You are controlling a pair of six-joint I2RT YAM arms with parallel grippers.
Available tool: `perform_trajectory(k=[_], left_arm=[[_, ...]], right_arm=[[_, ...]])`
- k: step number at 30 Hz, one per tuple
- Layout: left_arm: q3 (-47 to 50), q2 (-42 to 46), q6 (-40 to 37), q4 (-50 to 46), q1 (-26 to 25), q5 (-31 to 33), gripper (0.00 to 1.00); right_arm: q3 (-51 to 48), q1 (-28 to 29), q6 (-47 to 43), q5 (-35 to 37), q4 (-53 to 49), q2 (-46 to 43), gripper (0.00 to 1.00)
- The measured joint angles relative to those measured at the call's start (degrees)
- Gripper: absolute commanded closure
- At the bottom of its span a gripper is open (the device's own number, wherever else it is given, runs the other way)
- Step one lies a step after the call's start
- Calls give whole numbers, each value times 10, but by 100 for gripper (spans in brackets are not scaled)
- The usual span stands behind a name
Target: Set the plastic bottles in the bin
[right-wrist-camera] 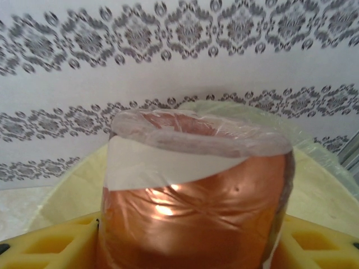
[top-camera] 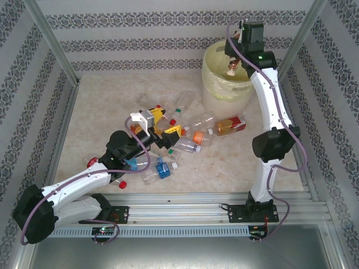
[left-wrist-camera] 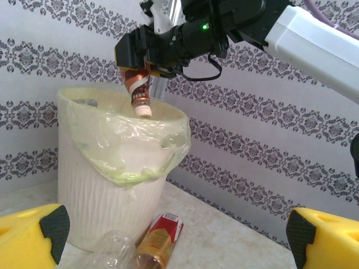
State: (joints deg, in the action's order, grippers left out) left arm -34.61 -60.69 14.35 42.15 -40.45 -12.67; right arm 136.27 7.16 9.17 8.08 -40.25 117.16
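copper-brown labelled clear plastic bottle (right-wrist-camera: 190, 196) with a pale cap hangs cap-down, clamped between the yellow pads of the right gripper (left-wrist-camera: 137, 66), right at the mouth of the tall pale-yellow plastic bin (left-wrist-camera: 106, 190). to drop it well, i'd part the jaws only with the cap centred inside the rim, clear of the crumpled clear liner (left-wrist-camera: 140, 157). left gripper (top-camera: 156, 126) hovers spread wide over the other small plastic bottles (top-camera: 185, 143), which lie loose on the pale table (top-camera: 101, 101) near the bin.
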Motion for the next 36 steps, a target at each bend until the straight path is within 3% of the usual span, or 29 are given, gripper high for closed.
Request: perform_trajectory(k=[13,28,36], left_arm=[[-7,0,-35,-46,0,9,0],[-12,0,-52,-59,0,-2,0],[-24,0,-54,-89,0,-5,0]], right_arm=[[3,-25,16,-65,-59,63,35],[-27,-25,30,-86,-71,64,21],[-28,-25,30,-87,-72,54,18]])
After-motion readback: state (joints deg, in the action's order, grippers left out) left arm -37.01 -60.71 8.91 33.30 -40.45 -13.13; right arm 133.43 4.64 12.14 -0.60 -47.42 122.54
